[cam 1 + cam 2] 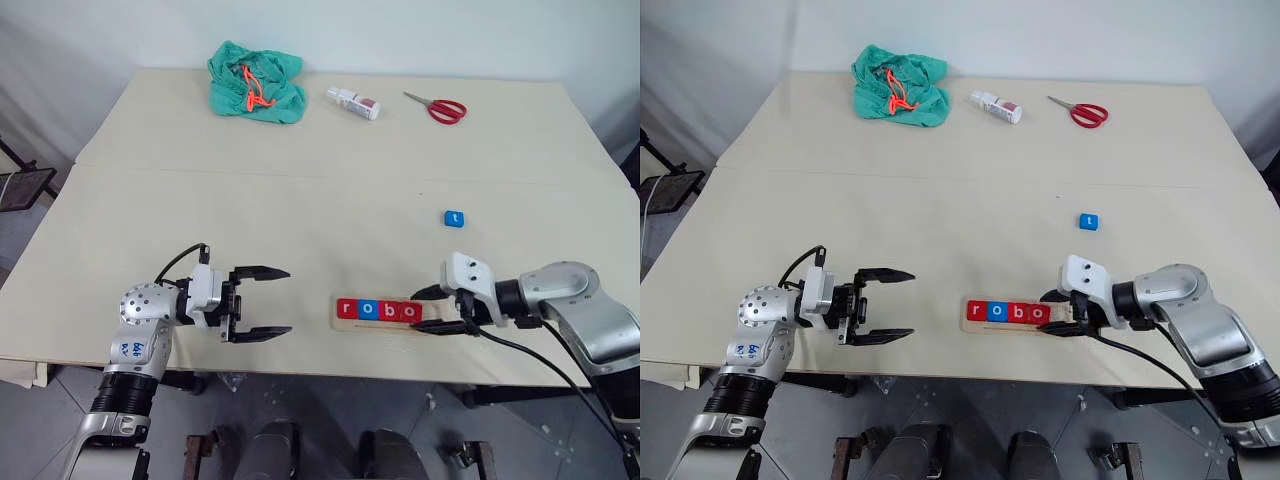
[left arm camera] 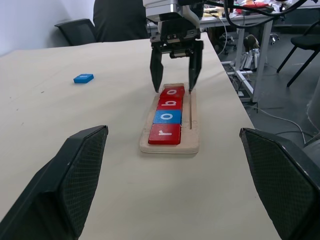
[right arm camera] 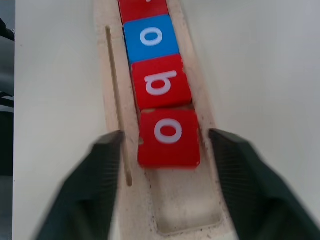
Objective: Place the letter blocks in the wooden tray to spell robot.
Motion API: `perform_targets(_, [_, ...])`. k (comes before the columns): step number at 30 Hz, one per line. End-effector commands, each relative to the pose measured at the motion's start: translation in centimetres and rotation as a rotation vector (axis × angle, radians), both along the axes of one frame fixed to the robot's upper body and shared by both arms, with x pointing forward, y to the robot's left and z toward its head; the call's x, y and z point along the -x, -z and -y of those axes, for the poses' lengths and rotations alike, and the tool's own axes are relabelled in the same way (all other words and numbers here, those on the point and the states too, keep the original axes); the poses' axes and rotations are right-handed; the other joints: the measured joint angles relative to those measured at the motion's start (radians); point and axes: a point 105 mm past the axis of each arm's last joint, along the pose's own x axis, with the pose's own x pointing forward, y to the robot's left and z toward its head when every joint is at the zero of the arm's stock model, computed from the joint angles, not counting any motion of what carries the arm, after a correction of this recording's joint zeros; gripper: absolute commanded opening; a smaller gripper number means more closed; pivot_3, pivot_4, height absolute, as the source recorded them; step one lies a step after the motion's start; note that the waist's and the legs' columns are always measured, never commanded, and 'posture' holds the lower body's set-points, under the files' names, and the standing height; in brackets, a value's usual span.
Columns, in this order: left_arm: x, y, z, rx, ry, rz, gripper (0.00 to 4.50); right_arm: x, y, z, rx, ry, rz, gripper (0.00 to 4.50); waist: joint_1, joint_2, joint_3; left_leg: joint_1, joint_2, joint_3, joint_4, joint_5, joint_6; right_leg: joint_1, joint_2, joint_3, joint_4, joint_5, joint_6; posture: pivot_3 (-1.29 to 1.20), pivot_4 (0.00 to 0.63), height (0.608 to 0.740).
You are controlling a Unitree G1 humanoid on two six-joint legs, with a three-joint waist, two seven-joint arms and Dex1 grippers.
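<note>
The wooden tray point(image 1: 345, 324) lies near the table's front edge. It holds a red r point(image 1: 347, 309), a blue o point(image 1: 367, 309), a red b point(image 1: 388, 310) and a red o point(image 3: 169, 137) in a row. The groove's right end point(image 3: 187, 210) is bare. A blue t block point(image 1: 454, 218) lies flat on the table, farther back and to the right. My right gripper point(image 1: 418, 310) is open at the tray's right end, one finger on each side of the last red o, with a small gap on both sides. My left gripper point(image 1: 288, 300) hangs open and empty, left of the tray.
At the table's far side lie a green cloth with an orange cord point(image 1: 255, 82), a small white bottle point(image 1: 354, 103) and red-handled scissors point(image 1: 437, 107). The table's front edge point(image 1: 330, 372) runs just below the tray.
</note>
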Motion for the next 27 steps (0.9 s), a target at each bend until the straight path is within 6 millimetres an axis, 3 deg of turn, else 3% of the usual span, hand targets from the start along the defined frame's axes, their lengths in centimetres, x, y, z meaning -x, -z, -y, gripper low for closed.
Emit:
perform_targets(1, [0.2,-0.5,0.2,0.002,0.010,0.035,4.50,0.0,-1.1,-0.1,-0.013,-0.014,0.045,4.25,0.000,0.000,0.000,0.000,0.000,0.000,0.000,0.000,0.000,0.000,0.000,0.000,0.000,0.000,0.000,0.00,0.150,0.740])
perform_targets(2, [0.2,-0.5,0.3,0.002,0.010,0.036,4.50,0.0,-1.2,-0.1,-0.015,-0.014,0.046,4.48,0.000,0.000,0.000,0.000,0.000,0.000,0.000,0.000,0.000,0.000,0.000,0.000,0.000,0.000,0.000,0.00,0.150,0.740])
perform_targets(9, [0.0,-0.4,0.4,0.004,0.014,0.038,4.50,0.1,-2.5,2.1,-0.030,0.119,0.081,4.48,0.004,0.000,0.000,0.000,0.000,0.000,0.000,0.000,0.000,0.000,0.000,0.000,0.000,0.000,0.000,0.00,0.150,0.740])
perform_targets(12, [-0.1,-0.4,0.5,0.005,0.016,0.037,4.50,1.2,-2.5,2.4,-0.043,0.131,0.052,3.88,0.004,0.000,0.000,0.000,0.000,-0.001,0.000,0.000,0.000,0.000,0.000,0.000,0.000,0.000,0.000,0.00,0.150,0.740])
perform_targets(18, [-0.3,-0.3,0.8,0.011,0.022,0.035,4.50,2.5,-1.8,1.4,-0.064,0.151,0.002,1.75,0.001,0.000,0.000,0.000,0.000,0.001,0.000,0.000,0.000,0.000,0.000,0.000,0.000,0.000,0.000,0.00,0.150,0.740])
perform_targets(23, [-0.4,-0.4,1.0,0.014,0.029,0.036,4.50,2.0,-0.6,0.9,-0.067,0.175,-0.022,0.01,0.002,0.000,0.000,0.000,0.000,0.000,0.000,0.000,0.000,0.000,0.000,0.000,0.000,0.000,0.000,0.00,0.150,0.740])
perform_targets(27, [-0.5,-0.5,0.9,0.012,0.027,0.039,4.50,1.6,-0.1,0.5,-0.056,0.166,-0.029,0.01,0.003,0.000,0.000,0.000,0.000,0.000,0.000,0.000,0.000,0.000,0.000,0.000,0.000,0.000,0.000,0.00,0.150,0.740])
